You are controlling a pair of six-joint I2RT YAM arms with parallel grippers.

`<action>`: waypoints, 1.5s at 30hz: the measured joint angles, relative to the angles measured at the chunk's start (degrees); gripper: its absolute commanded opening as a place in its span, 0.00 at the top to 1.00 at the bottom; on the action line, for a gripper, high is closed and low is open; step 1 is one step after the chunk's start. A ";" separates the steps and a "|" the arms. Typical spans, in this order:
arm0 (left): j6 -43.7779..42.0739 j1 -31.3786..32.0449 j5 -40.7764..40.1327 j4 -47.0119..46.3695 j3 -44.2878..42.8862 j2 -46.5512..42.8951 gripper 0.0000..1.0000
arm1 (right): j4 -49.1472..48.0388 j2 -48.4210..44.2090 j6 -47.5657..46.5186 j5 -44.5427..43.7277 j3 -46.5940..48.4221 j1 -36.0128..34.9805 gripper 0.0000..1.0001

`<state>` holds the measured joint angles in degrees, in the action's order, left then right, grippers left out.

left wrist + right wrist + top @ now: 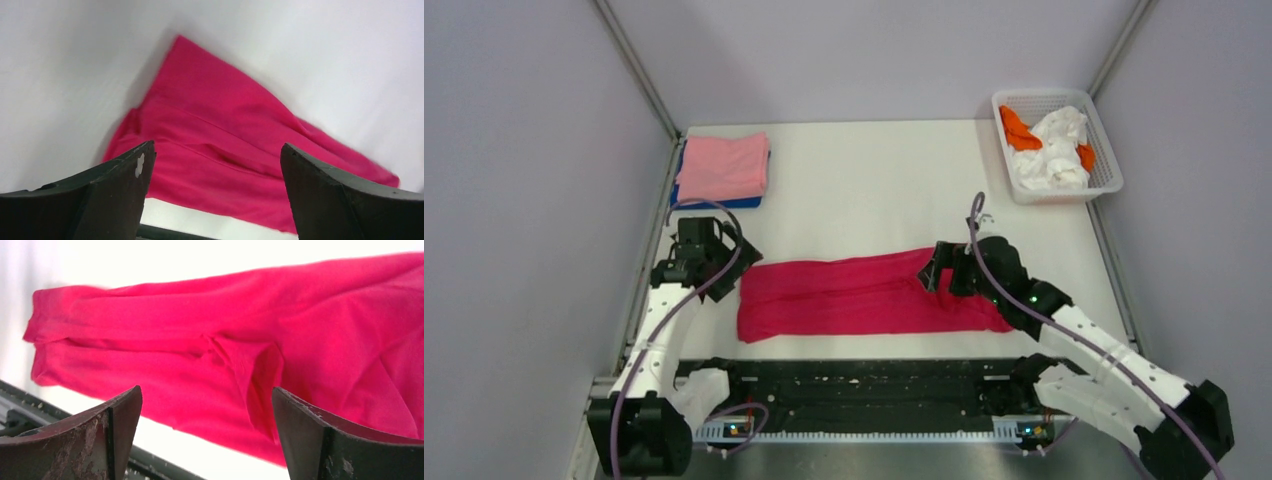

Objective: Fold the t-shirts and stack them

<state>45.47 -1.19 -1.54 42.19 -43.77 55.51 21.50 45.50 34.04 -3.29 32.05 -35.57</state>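
Crimson t-shirt (864, 297), a long strip near the front edge
Left end effector (215, 165) and right end effector (207, 410), both released, sit at its ends, likely to fold it crosswise.

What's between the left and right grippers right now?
The red shirt, folded into a long strip, fills the gap from left gripper to right gripper; top view shows it.

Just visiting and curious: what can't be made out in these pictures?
Blue t-shirt, top view: mostly hidden under the pink t-shirt.
Red t-shirt, top view: right end covered by the right gripper.
Basket, top view: white and orange cloths too small to identify.
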 measured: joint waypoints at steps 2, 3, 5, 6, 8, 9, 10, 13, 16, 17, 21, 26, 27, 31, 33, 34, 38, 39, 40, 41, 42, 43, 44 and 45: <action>-0.96 0.24 5.35 -2.82 0.44 0.98 0.01 | -5.01 5.66 -0.39 -0.24 0.68 0.00 0.01; -1.46 0.42 7.56 -4.07 0.70 1.81 0.01 | -7.13 8.50 -0.42 -0.28 0.92 0.00 0.01; -2.36 0.68 10.73 -5.77 1.31 3.76 0.01 | -11.04 14.73 -0.37 0.07 1.29 -0.02 0.01; -2.62 0.76 11.45 -6.12 1.60 4.48 0.01 | -12.59 17.33 -0.37 0.31 1.40 0.00 0.01; -3.26 0.81 12.22 -6.29 2.27 5.11 0.01 | -15.56 22.29 -0.39 1.42 1.42 0.00 0.01; -3.56 0.81 12.26 -6.23 2.51 5.09 0.01 | -16.79 24.20 -0.39 2.05 1.40 0.00 0.01; -3.69 0.81 12.24 -6.25 2.54 5.01 0.01 | -18.08 25.66 -0.39 2.86 1.36 0.00 0.01; -4.26 0.81 12.11 -6.58 2.54 4.87 0.01 | -21.92 27.56 -0.35 5.22 1.05 -0.02 0.01; -5.07 0.81 11.10 -6.67 2.54 4.87 0.01 | -25.07 27.80 -0.28 8.17 0.61 -0.94 0.01; -5.18 0.81 10.60 -6.64 2.54 4.87 0.01 | -25.31 27.80 -0.17 8.74 0.61 -1.92 0.01; -5.33 0.81 8.94 -6.69 2.51 4.94 0.01 | -23.54 27.45 0.61 10.01 0.61 -10.01 0.01; -5.35 0.81 8.26 -7.13 2.51 6.21 0.01 | -17.86 22.80 2.67 10.60 0.61 -18.69 0.01; -5.35 0.81 8.31 -7.32 2.51 6.73 0.01 | -16.48 21.20 2.86 10.19 0.61 -19.41 0.01; -5.16 0.81 9.33 -8.13 2.49 8.57 0.01 | -11.41 14.21 3.65 4.11 0.66 -19.54 0.01; -5.09 0.81 11.10 -8.96 2.49 9.22 0.01 | -9.70 11.58 4.48 1.01 0.76 -18.56 0.01; -5.07 0.81 12.11 -9.46 2.49 9.51 0.01 | -8.68 10.64 5.35 -0.15 0.83 -17.03 0.01; -4.87 2.84 15.85 -12.20 2.36 11.21 0.01 | -7.32 10.05 9.68 -1.90 0.17 -6.25 0.01; -4.87 3.89 16.44 -12.61 2.21 11.82 0.01 | -7.32 10.08 10.49 -2.12 -0.28 -4.57 0.01; -4.92 5.18 16.94 -12.96 2.05 12.59 0.01 | -7.37 10.14 11.56 -2.38 -0.98 -2.97 0.01; -4.92 6.23 17.11 -13.22 1.97 13.20 0.01 | -7.39 10.38 12.83 -2.86 -2.08 -1.70 0.01; -4.94 7.78 17.07 -13.55 1.86 13.97 0.01 | -7.30 10.73 13.79 -3.06 -2.99 -1.22 0.01; -4.94 8.87 17.03 -13.73 1.86 14.60 0.01 | -7.28 11.37 14.91 -3.21 -4.33 -0.96 0.01; -4.98 9.77 16.92 -13.75 1.86 15.19 0.01 | -7.23 12.04 15.93 -3.19 -5.66 -0.79 0.01; -5.05 10.60 16.81 -13.77 1.86 15.91 0.01 | -7.10 12.55 16.79 -3.15 -6.73 -0.72 0.01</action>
<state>40.42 9.41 15.27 28.42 -41.91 71.42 14.39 58.04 50.83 -6.44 25.32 -36.29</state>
